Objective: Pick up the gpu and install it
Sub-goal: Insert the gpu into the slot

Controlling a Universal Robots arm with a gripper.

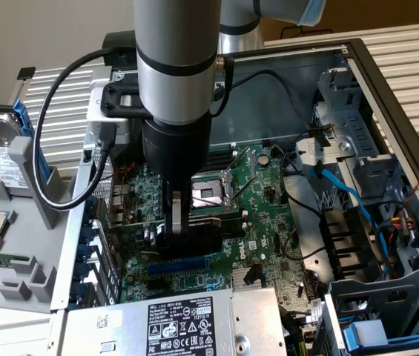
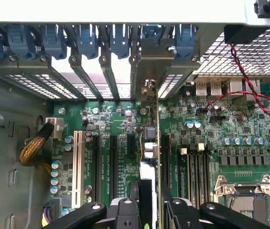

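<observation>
Inside the open computer case (image 1: pixel 357 67), the robot's hand (image 1: pixel 187 226) pinches the gpu (image 1: pixel 194 230) on edge, upright over the motherboard (image 1: pixel 261 193), its thin card edge (image 2: pixel 157 143) running between expansion slots (image 2: pixel 112 167) toward the rear bracket openings.

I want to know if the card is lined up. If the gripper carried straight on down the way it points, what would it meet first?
The gripper, shut on the gpu, points down at the motherboard. The card's lower edge would likely meet an expansion slot first, though depth is unclear.
</observation>
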